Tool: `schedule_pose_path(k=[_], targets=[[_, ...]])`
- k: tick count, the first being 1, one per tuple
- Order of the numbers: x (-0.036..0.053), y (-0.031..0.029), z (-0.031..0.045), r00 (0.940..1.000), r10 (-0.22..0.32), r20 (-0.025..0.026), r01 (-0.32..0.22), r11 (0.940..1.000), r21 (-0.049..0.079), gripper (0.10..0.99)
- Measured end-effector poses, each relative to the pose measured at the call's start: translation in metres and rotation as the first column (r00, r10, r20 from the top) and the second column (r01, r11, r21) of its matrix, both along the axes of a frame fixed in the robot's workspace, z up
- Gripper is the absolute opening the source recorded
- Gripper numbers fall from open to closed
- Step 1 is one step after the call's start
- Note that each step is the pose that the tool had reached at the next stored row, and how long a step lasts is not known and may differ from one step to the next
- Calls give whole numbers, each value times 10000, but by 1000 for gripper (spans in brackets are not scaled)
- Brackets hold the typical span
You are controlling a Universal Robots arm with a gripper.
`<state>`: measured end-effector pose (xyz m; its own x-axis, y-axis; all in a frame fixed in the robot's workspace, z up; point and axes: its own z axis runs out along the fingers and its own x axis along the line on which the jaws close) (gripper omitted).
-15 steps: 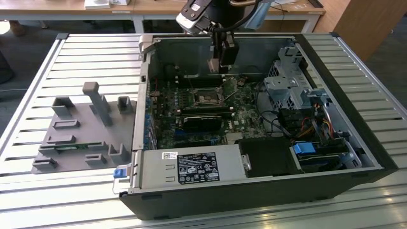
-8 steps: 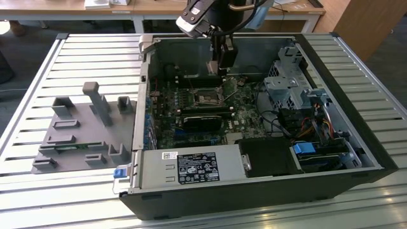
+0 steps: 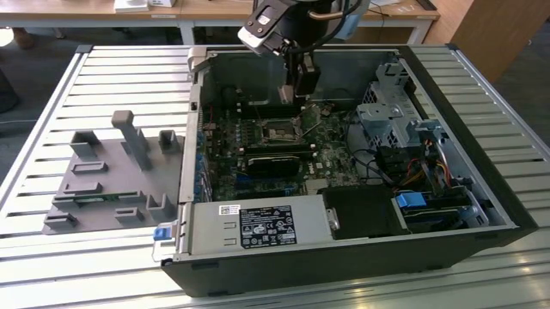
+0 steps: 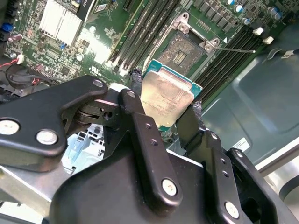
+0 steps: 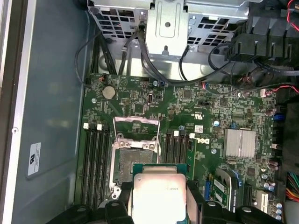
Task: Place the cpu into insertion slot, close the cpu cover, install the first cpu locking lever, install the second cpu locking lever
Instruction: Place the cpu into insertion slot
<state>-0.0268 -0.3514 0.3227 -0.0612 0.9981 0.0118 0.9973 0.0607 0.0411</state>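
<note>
My gripper (image 3: 297, 96) hangs inside the open computer case (image 3: 481, 193), shut on the cpu (image 4: 166, 100), a flat square chip with a silvery-beige top. Its black fingers (image 4: 135, 107) clamp two opposite edges of the chip. The cpu (image 5: 158, 196) hovers above the green motherboard, just beside the insertion slot (image 5: 135, 161) and apart from it. The slot (image 4: 184, 51) lies bare, with a dark centre and a silvery rim. The cpu cover (image 5: 136, 122) stands swung up off the slot at its right side in the exterior view. A thin locking lever (image 4: 236, 48) sticks out next to the slot.
Long black memory slots (image 5: 93, 163) flank the slot on both sides. A silvery drive cage (image 3: 387, 122) and cables fill the case on the exterior view's right. The power supply (image 3: 257, 225) sits at the case's near wall. A grey fixture (image 3: 112, 174) lies on the slatted table.
</note>
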Motion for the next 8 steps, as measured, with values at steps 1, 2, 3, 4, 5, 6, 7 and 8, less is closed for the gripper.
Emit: schedule_pose_path(k=[1,2,3,4,5,6,7,8], targets=[[0,0,-9,10000,0,-10,0,10000,0,541],[0,0,-18,10000,0,-20,0,10000,0,541],[0,0,-27,10000,0,-30,0,10000,0,541],[0,0,-35,10000,1,-47,-1,10000,0,541],[0,0,-44,10000,1,-61,-1,10000,1,541],[0,0,-53,10000,0,-76,0,10000,0,541],[0,0,-62,10000,0,-90,0,10000,1,541],[0,0,-71,9999,0,-101,0,10000,1,541]])
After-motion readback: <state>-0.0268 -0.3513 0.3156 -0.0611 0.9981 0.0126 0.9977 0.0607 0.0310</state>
